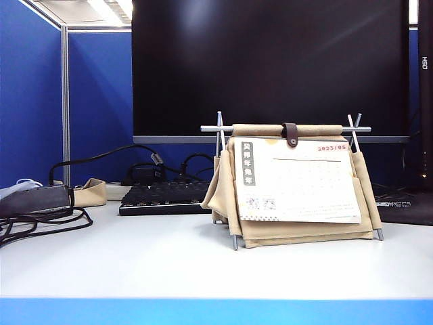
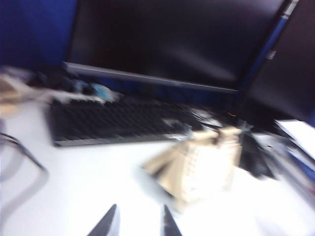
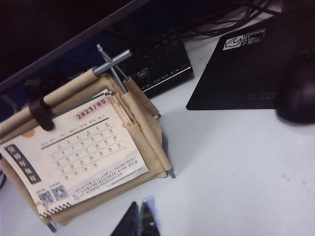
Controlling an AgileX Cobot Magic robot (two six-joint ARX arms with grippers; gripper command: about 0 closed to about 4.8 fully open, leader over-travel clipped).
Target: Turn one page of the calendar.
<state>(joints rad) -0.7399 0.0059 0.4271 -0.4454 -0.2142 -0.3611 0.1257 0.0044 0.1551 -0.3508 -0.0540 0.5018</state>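
Note:
The calendar (image 1: pixel 223 193) stands mid-table, a beige fabric tent on thin metal rods with a brown strap (image 1: pixel 291 134) over the top bar. Its front page (image 1: pixel 298 183) is white and marked 2023/05 in red. Neither gripper shows in the exterior view. In the blurred left wrist view, my left gripper (image 2: pixel 140 212) hangs over bare table short of the calendar (image 2: pixel 202 167), its jaws apart with nothing between them. My right gripper (image 3: pixel 141 205) is shut and empty, just in front of the calendar's (image 3: pixel 147 123) lower edge, with the page (image 3: pixel 83 157) facing it.
A black keyboard (image 1: pixel 166 196) lies behind the calendar to the left, under a large dark monitor (image 1: pixel 270 68). Cables and a grey bundle (image 1: pixel 40 203) sit at far left. A black mouse pad (image 3: pixel 241 69) with a mouse (image 3: pixel 298 93) lies to the right.

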